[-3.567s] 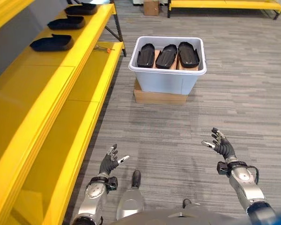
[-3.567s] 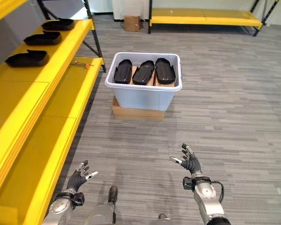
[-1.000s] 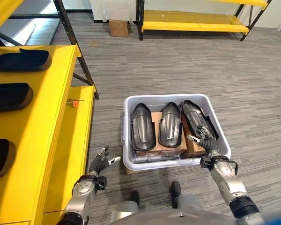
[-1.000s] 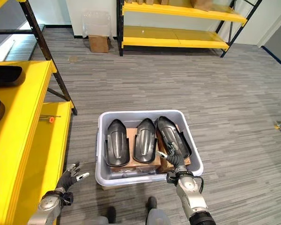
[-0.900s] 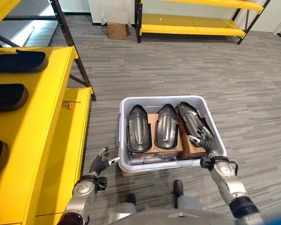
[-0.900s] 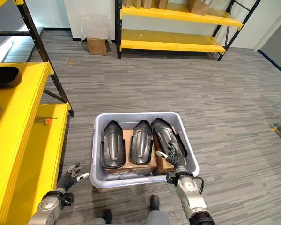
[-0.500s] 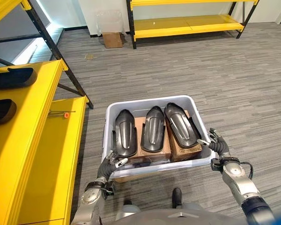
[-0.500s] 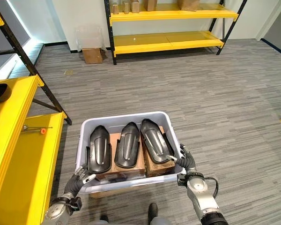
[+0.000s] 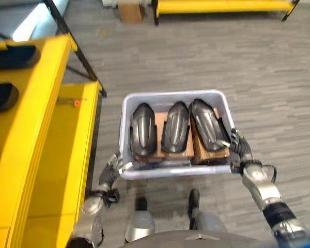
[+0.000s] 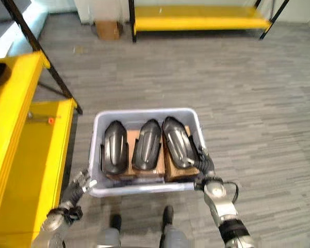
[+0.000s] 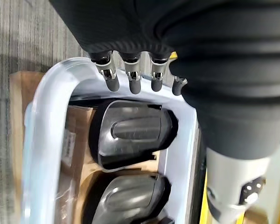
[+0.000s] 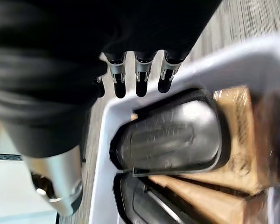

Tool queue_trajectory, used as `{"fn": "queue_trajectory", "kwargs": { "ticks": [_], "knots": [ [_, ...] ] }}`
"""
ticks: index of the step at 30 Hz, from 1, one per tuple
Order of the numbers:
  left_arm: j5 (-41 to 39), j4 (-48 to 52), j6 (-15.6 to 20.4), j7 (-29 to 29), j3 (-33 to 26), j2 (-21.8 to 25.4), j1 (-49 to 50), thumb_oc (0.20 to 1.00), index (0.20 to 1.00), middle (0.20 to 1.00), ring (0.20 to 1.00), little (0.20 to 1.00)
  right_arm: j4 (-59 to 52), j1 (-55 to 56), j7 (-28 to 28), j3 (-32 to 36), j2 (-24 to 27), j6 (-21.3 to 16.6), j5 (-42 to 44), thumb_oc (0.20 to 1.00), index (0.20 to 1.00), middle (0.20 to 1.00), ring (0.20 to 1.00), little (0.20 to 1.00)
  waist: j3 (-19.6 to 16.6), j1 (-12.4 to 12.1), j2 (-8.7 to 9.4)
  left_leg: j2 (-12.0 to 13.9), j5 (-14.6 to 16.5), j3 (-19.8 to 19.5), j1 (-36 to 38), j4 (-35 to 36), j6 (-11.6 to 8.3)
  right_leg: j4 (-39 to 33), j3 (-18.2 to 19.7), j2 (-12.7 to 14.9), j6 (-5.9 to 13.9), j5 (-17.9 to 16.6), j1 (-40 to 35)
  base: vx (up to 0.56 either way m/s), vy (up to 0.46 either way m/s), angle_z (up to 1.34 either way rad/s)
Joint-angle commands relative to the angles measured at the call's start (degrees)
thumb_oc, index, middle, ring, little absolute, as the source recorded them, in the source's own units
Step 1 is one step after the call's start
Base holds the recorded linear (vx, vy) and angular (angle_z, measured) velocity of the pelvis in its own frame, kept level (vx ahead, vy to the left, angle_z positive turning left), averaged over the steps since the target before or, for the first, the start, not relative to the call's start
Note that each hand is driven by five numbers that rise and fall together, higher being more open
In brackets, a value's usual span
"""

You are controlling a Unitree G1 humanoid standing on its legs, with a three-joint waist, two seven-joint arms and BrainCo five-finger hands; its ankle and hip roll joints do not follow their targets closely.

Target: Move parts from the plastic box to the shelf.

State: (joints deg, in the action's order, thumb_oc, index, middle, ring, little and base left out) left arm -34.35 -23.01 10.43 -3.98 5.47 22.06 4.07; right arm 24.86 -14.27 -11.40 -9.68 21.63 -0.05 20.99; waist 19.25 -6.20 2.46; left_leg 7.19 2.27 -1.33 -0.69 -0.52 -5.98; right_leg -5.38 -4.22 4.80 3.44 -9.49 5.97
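1. Left eye view: a pale plastic box (image 9: 144,172) sits on the grey floor just beside the yellow shelf (image 9: 26,150).
2. Three black parts lie side by side inside the box on cardboard blocks (image 9: 206,151): the left part (image 9: 143,129), the middle part (image 9: 175,127) and the right part (image 9: 207,124).
3. The left hand (image 9: 113,169) is at the box's near left corner, fingers loose and spread, tips at the rim; it grasps nothing.
4. The right hand (image 9: 237,148) is at the box's near right corner, fingers relaxed beside the rim and next to the right part; it holds nothing either.
5. In each wrist view the dark fingertips (image 11: 131,84) hang straight above the box's rim, with a black part lying just past them.
6. More black parts (image 9: 13,56) rest on the shelf's upper level, well apart from the box.
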Motion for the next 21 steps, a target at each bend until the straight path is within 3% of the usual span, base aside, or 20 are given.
{"fn": "queue_trajectory", "kwargs": {
  "ticks": [1, 4, 8, 11, 15, 17, 21],
  "knots": [
    [-19.4, 8.08, 0.48, -9.31, -1.18, 0.5, -2.55, 1.0, 1.0, 1.0, 1.0, 1.0, 0.03, -7.99, -0.66, 0.07, 2.24, -4.5, 0.01, 1.0, 1.0, 1.0, 1.0, 1.0, 2.31, -1.14, -0.66, -0.96, -1.23, -4.61, -7.66, -3.82, 2.39, 13.38, -1.62, 2.95, 2.95, 12.17, 1.31, -0.23, -0.109, 0.13],
    [-28.1, 12.16, 0.2, -13.03, -1.81, -0.04, -4.67, 1.0, 1.0, 1.0, 1.0, 1.0, 2.38, -12.99, -2.49, 0.0, 2.94, -4.06, -1.0, 1.0, 1.0, 1.0, 1.0, 1.0, 4.44, -1.98, -0.51, -1.8, -0.66, -6.03, -11.29, -6.95, 2.85, 15.97, -1.66, 2.93, 2.46, 12.55, 4.52, -0.17, -0.088, 0.21],
    [-37.07, 19.11, 3.55, -16.23, -4.36, -1.07, -10.6, 1.0, 1.0, 1.0, 1.0, 1.0, 10.57, -22.37, -4.32, -1.51, 3.26, -3.08, -0.74, 1.0, 1.0, 1.0, 1.0, 1.0, 8.38, -3.53, -0.08, -3.33, -0.28, -8.11, -18.52, -12.05, 4.26, 21.49, -1.7, 2.39, 1.41, 13.41, 11.52, -0.17, -0.095, 0.06],
    [-44.61, 21.65, 2.36, -17.65, -5.37, -2.2, -12.38, 1.0, 1.0, 1.0, 1.0, 1.0, 13.3, -24.03, -4.06, -1.42, 3.15, -3.43, 0.93, 1.0, 1.0, 1.0, 1.0, 1.0, 9.44, -3.99, -0.05, -3.79, -0.25, -8.58, -20.36, -13.41, 4.73, 23.05, -1.65, 2.09, 1.03, 13.76, 13.23, -0.08, -0.075, 0.05],
    [-43.62, 24.53, 2.41, -16.3, -6.64, -3.48, -14.67, 1.0, 1.0, 1.0, 1.0, 1.0, 16.89, -26.2, -3.85, -2.35, 1.73, -2.6, 4.15, 1.0, 1.0, 1.0, 1.0, 1.0, 10.54, -4.75, 0.35, -4.52, -0.28, -9.56, -23.56, -15.32, 5.36, 25.46, -1.93, 1.54, 0.55, 14.22, 16.27, -0.04, -0.077, 0.09],
    [-42.65, 24.75, 1.08, -13.96, -6.35, -3.94, -15.22, 1.0, 1.0, 1.0, 1.0, 1.0, 18.34, -27.15, 0.4, -2.43, 0.52, -1.62, 10.1, 1.0, 1.0, 1.0, 1.0, 1.0, 10.54, -4.96, 0.01, -5.02, -0.31, -9.69, -25.32, -16.32, 5.72, 26.88, -2.13, 1.24, 0.27, 14.59, 18.03, -0.01, -0.02, 0.12],
    [-48.98, 24.76, -2.41, -16.17, -6.56, -5.81, -15.37, 1.0, 1.0, 1.0, 1.0, 1.0, 15.45, -27.48, 11.84, -4.41, -2.48, -1.17, 15.2, 1.0, 1.0, 1.0, 1.0, 1.0, 10.54, -5.25, -0.27, -5.69, -0.18, -9.75, -26.4, -17.15, 6.03, 27.92, -2.44, 1.05, 0.12, 15.05, 19.19, 0.0, 0.0, 0.0]
  ]
}}
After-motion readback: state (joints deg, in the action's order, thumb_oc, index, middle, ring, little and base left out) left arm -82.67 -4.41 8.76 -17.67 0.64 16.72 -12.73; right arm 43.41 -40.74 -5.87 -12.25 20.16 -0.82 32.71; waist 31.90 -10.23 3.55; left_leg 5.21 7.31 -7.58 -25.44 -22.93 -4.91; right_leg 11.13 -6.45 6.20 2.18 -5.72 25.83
